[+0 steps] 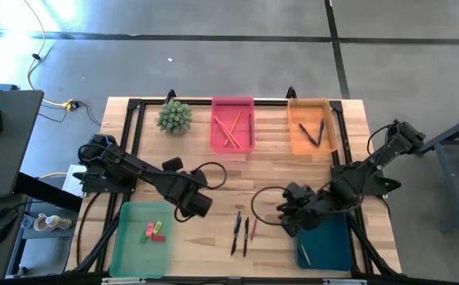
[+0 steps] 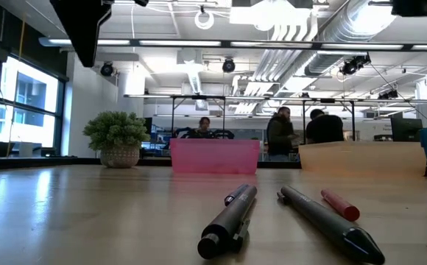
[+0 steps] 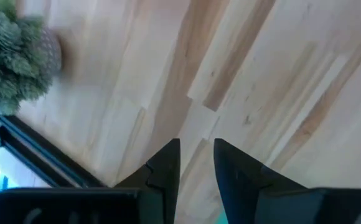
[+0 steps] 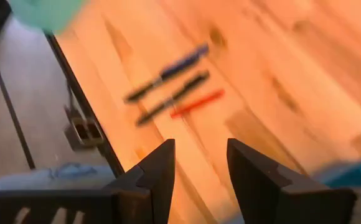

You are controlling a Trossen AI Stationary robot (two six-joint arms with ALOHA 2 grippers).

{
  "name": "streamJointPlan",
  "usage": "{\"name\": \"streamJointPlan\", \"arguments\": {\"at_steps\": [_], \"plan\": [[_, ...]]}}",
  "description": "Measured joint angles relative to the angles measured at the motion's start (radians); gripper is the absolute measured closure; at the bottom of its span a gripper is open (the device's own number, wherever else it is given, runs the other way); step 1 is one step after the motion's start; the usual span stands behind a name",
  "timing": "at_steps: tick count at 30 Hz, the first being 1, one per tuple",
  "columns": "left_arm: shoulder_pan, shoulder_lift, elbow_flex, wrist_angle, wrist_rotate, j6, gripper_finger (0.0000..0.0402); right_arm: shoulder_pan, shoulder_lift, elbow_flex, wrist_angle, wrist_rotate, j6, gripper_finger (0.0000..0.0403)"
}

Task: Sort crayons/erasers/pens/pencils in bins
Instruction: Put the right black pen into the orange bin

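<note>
**Bins at the edges, loose pens in the open middle**

The table (image 1: pixel 190 158) holds bins at its edges: pink (image 1: pixel 233 124) and orange (image 1: pixel 312 127) along the top, green (image 1: pixel 141 239) lower left, teal (image 1: pixel 324 244) lower right. Bare wood lies between them. Left tool (image 1: pixel 200 204) is narrowly open and empty; right tool (image 1: pixel 287 220) is open wider, empty. Pencils (image 1: pixel 229 129) lie in pink, erasers (image 1: pixel 153 231) in green, two pens (image 1: pixel 244 231) and a red crayon loose at bottom centre.

Bins — four: pink (image 1: pixel 233 124) at 12 o'clock, orange (image 1: pixel 312 127) at 1 o'clock, green (image 1: pixel 140 240) at 7 o'clock, teal (image 1: pixel 325 245) at 5 o'clock.
Erasers (image 1: pixel 153 231) — four.
Loose pens (image 1: pixel 244 231) at 6 o'clock — two, plus a red crayon.
Plant (image 1: pixel 174 116) — one.
Arms — two.
</note>
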Motion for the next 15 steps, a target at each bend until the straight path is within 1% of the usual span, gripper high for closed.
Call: {"name": "streamJointPlan", "arguments": {"at_steps": [4,7,9,15], "plan": [[0.006,-0.079,-0.106,0.077,-0.007,-0.022,0.0328,-0.040,0.003,0.058,0.000,0.035,-0.065,0.0265],[0.019,-0.165,-0.198,0.133,-0.019,-0.052,0.0335,-0.067,0.015,0.101,-0.008,0.053,-0.110,0.0265],[0.038,-0.220,-0.250,0.190,-0.029,-0.064,0.0339,-0.086,0.031,0.136,-0.014,0.053,-0.136,0.0265],[0.112,-0.373,-0.408,0.284,-0.053,-0.071,0.0347,-0.140,0.118,0.253,-0.090,0.041,-0.169,0.0265]]}}
